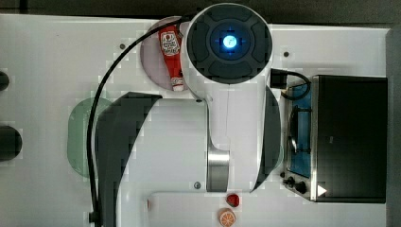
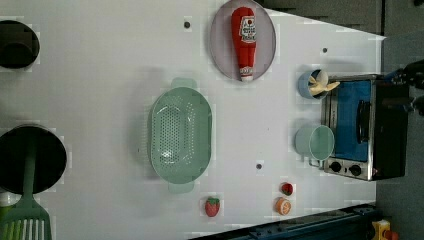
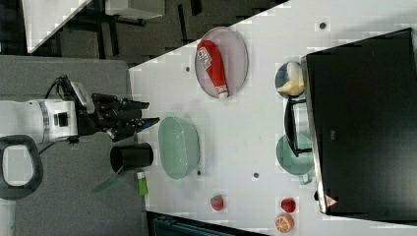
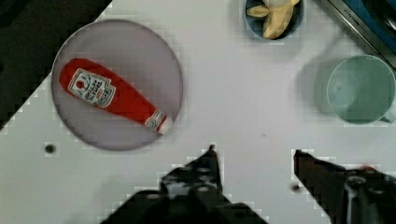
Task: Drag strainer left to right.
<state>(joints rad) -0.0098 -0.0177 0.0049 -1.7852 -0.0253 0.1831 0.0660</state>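
The green strainer (image 2: 180, 133) with all its little holes sits on the white tabletop (image 2: 110, 75), in the middle of the left view. Nothing touches it. The robot's hand (image 3: 150, 112) hangs up in the air, away from the strainer. Its two black fingers (image 4: 205, 170) are spread apart and hold nothing. In the left view, a grey plate (image 2: 220, 40) with a red ketchup bottle (image 2: 244, 41) is near the strainer. A green cup (image 2: 316, 142) stands well apart, just beside a toy stove (image 2: 362, 127).
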